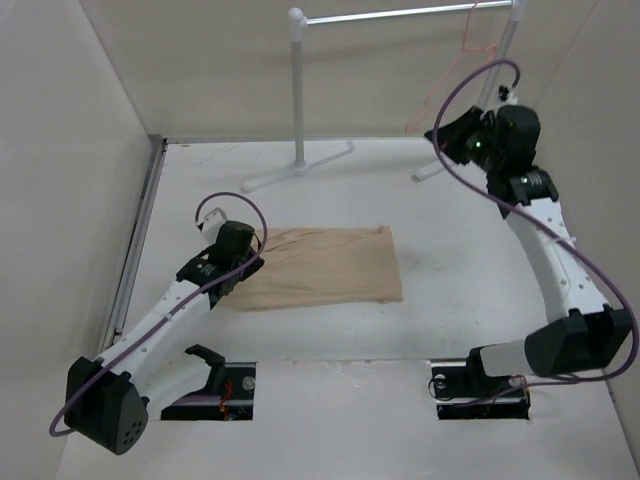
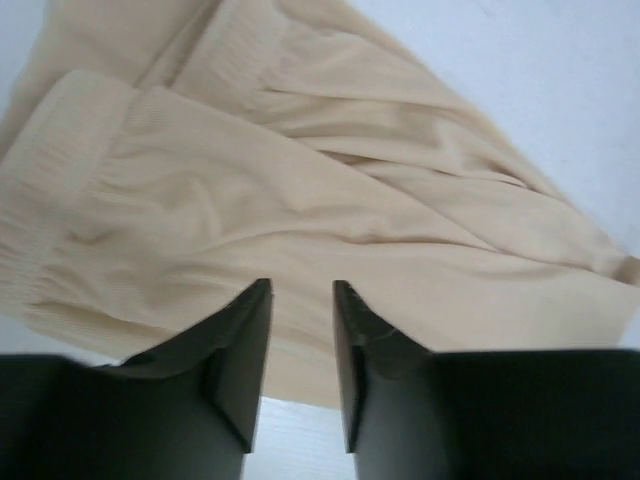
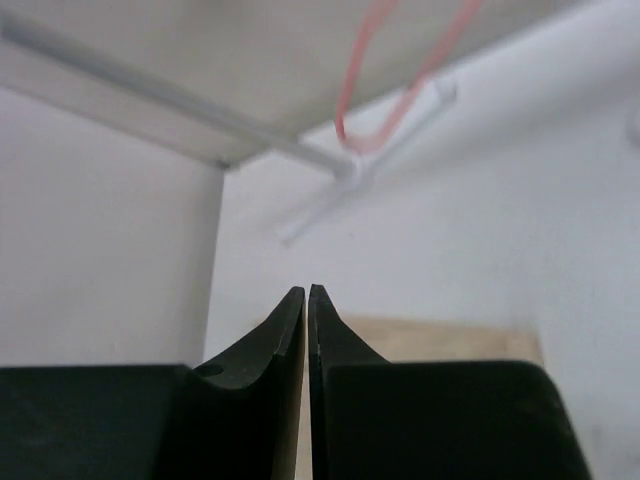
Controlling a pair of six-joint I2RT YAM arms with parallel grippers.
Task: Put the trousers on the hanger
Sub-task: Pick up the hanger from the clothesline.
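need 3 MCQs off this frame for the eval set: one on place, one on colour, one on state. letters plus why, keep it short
1. Where are the trousers?
A. held up in the air
B. lying on the table
C. hanging off the near edge

2. What colour is the hanger?
A. blue
B. pink-red
C. black

3. How do the right gripper's jaws stand?
A. shut, holding nothing
B. wide open
C. shut on the hanger

1 B: the tan fabric lies spread on the table, with the left gripper over one end.
2 B: the thin wire shows pink-red in the right wrist view.
3 A: the jaws meet with nothing between them, and the hanger is well beyond them.
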